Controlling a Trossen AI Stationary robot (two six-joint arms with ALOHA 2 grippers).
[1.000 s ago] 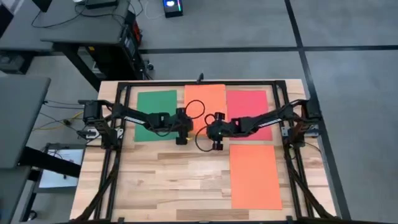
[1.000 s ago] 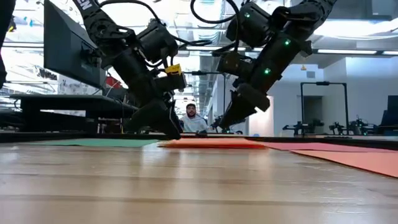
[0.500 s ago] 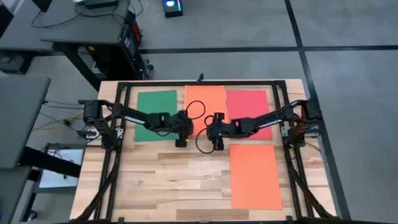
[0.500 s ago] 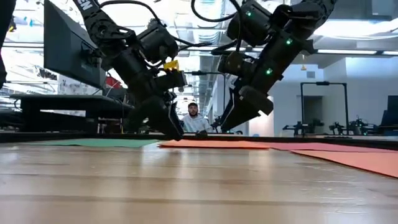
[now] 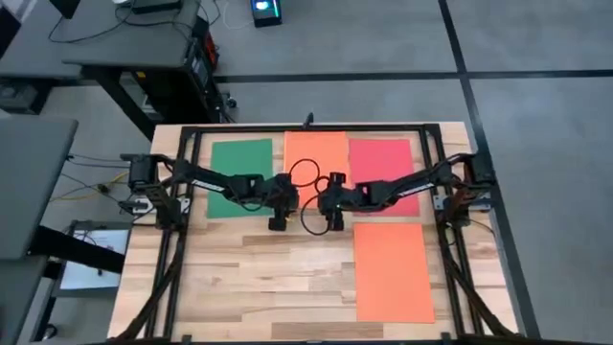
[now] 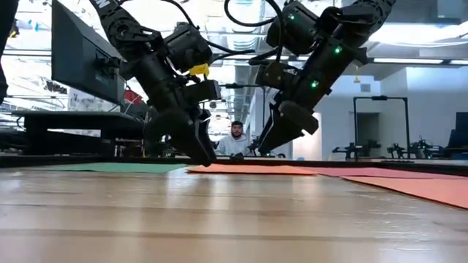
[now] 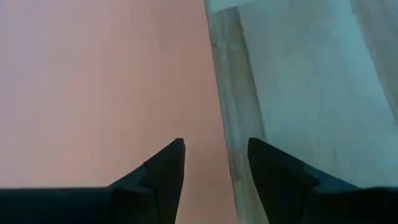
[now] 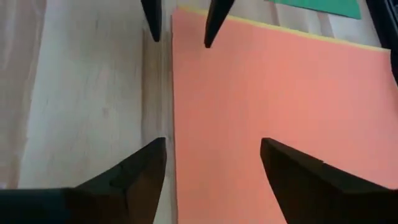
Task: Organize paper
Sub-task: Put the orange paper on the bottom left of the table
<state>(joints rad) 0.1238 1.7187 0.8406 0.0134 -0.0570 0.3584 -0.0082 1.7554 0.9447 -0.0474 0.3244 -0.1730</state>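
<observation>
the tabletop (image 5: 249, 287) is pale planked wood inside a black frame, standing on a grey floor (image 5: 536, 115) crossed by dark lines, with a grey desk (image 5: 96, 48) off beyond its far corner. three sheets lie edge to edge along the far side: a green sheet (image 5: 239, 158), a middle orange sheet (image 5: 316, 151) and a pink-red sheet (image 5: 381, 158); a second orange sheet (image 5: 391, 270) lies alone nearer the front, well apart from both pincers. the left pincer (image 5: 277, 222) and right pincer (image 5: 334, 224) hang just above the near edge of the middle orange sheet, one at each front corner, both with fingers released and gripping nothing. a thin yellow edge (image 8: 280, 30) seems to show under that sheet, perhaps another sheet beneath. across the tabletop the room is bright, with a dark monitor (image 6: 73, 62) and a seated person (image 6: 235, 140) far behind
</observation>
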